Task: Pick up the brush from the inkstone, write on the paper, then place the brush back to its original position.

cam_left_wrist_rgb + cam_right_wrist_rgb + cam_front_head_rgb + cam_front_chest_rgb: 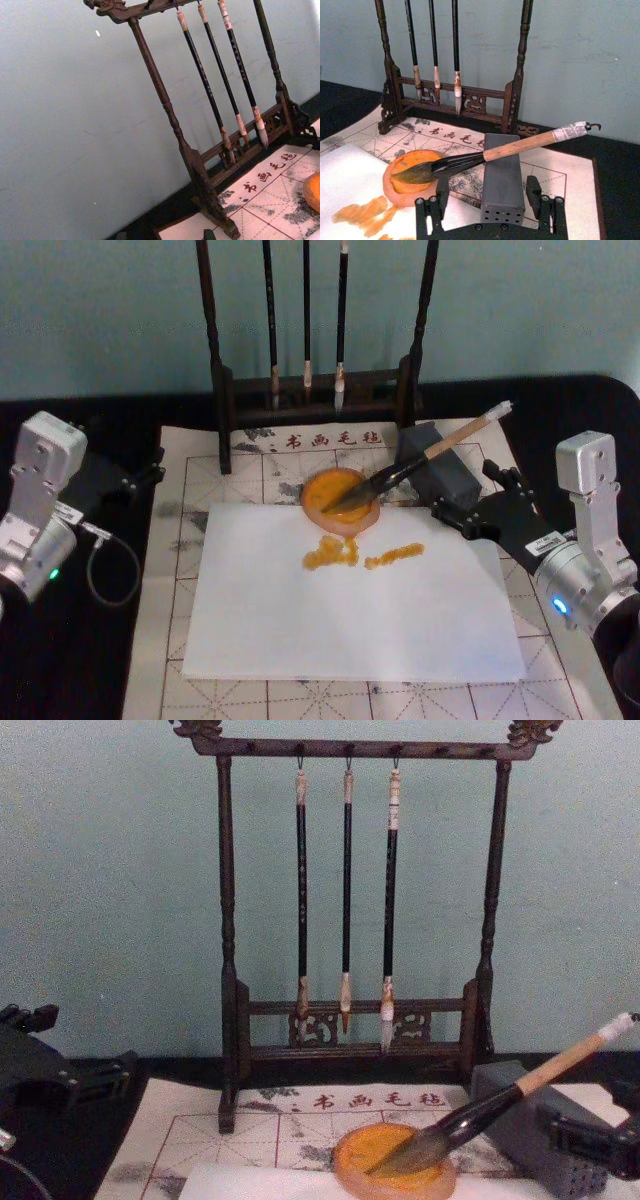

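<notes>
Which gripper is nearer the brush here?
Right. The right gripper, open, sits just beside the brush, which rests on the inkstone. The left gripper is far across the paper.

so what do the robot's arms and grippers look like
Both arms are silver-grey metal with boxy wrist housings and a small lit indicator each, green on the left, blue on the right. The left gripper and right gripper are black with bolted fingers. A thin grey cable loops beside the left arm.

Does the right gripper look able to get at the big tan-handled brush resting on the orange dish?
Probably yes: the right gripper sits open just short of the big tan-handled brush, whose handle lies exposed across the grey block.
</notes>
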